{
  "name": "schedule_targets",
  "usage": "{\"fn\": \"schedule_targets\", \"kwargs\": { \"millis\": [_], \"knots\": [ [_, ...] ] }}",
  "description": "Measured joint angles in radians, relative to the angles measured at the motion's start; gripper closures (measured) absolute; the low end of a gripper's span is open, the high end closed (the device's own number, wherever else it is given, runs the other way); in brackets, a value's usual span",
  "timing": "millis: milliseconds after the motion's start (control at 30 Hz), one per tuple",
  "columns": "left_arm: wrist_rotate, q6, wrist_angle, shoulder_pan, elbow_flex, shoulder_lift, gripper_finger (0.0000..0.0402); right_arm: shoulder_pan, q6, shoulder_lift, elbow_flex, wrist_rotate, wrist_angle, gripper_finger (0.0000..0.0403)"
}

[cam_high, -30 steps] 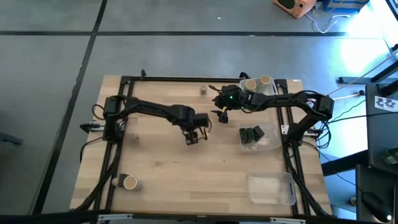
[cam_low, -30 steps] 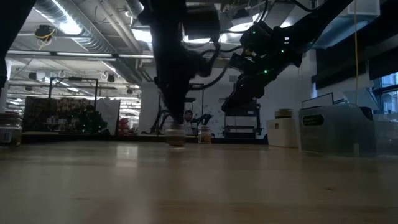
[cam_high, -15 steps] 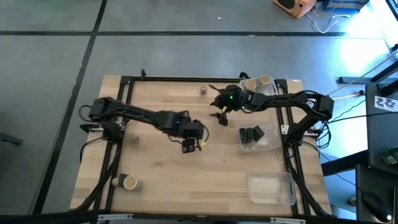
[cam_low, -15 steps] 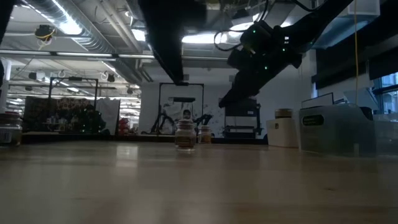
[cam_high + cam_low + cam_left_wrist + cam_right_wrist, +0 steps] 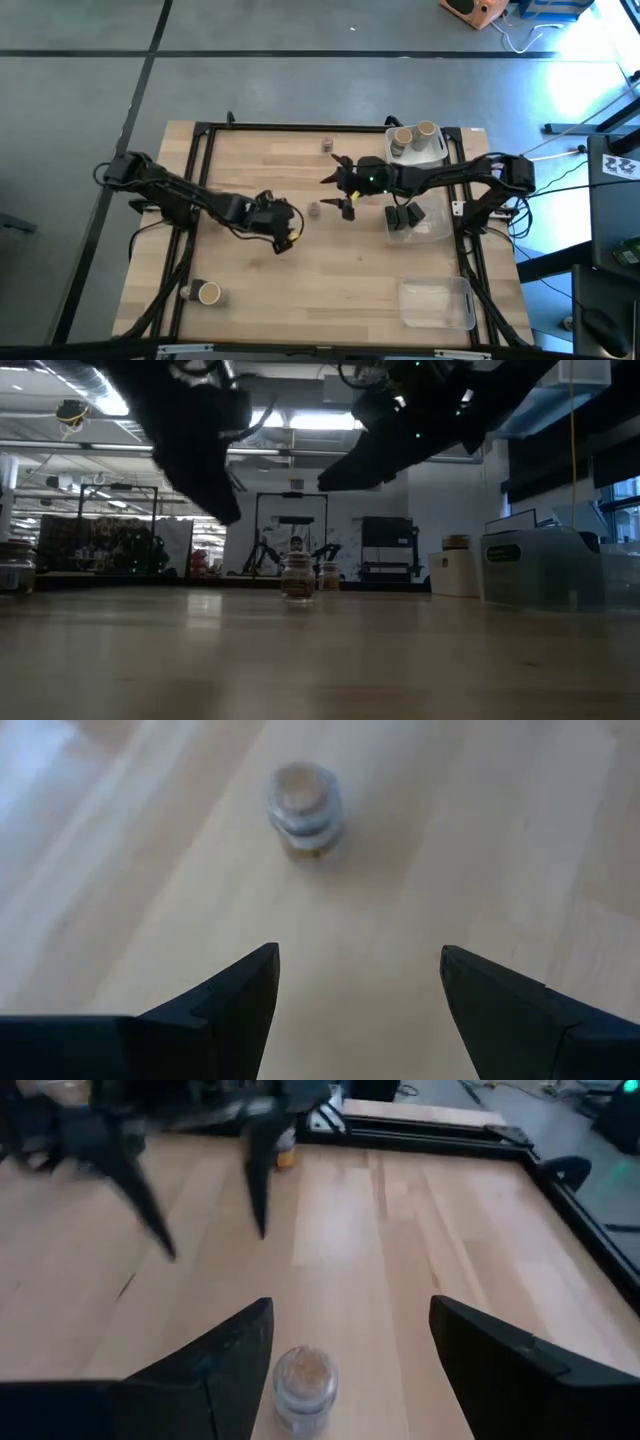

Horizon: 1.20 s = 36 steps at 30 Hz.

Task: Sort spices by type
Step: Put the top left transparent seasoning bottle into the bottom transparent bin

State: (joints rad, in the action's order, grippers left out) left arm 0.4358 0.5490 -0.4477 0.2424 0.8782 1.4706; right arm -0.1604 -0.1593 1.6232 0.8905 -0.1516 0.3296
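Wooden table (image 5: 330, 270) in a dim workshop. Left gripper (image 5: 284, 232), centre-left of the high view, jaws apart, empty. Right gripper (image 5: 340, 186), centre, jaws apart, empty, above a small jar (image 5: 313, 209). Farther up: another jar (image 5: 327, 146); tan-topped jars (image 5: 413, 136) upper right; dark blocks (image 5: 403, 215) right of centre.

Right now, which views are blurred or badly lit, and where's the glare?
Low view: both arms are dark backlit shapes against bright ceiling lights; the small jar is dim. Left wrist view: the jar is soft and smeared. Right wrist view: the left gripper beyond is streaked with motion blur. High view: evenly lit, with bluish glare on the floor at the upper right.
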Motion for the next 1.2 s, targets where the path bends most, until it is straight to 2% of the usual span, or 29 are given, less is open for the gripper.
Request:
{"fn": "schedule_targets", "kwargs": {
  "millis": [200,333,467,633,833,1200],
  "knots": [
    [-0.002,0.152,0.231,0.055,-0.172,-0.002,0.0141,0.004,0.103,0.122,0.0,-0.016,0.116,0.0134],
    [-0.001,0.333,0.251,0.09,-0.219,-0.002,0.0141,0.013,0.149,0.19,0.0,-0.017,0.152,0.0134],
    [0.034,0.413,0.247,0.123,-0.237,-0.002,0.0141,0.03,0.158,0.228,0.0,-0.015,0.173,0.0134],
    [0.111,0.443,0.254,0.151,-0.237,-0.002,0.0141,0.044,0.155,0.292,0.0,-0.013,0.257,0.0134],
    [0.142,0.446,0.255,0.164,-0.237,-0.002,0.0141,0.043,0.159,0.334,0.0,0.055,0.291,0.0134],
    [0.196,0.417,0.254,0.164,-0.236,-0.002,0.0141,0.043,0.148,0.392,0.002,0.005,0.376,0.0135]
  ]
}}
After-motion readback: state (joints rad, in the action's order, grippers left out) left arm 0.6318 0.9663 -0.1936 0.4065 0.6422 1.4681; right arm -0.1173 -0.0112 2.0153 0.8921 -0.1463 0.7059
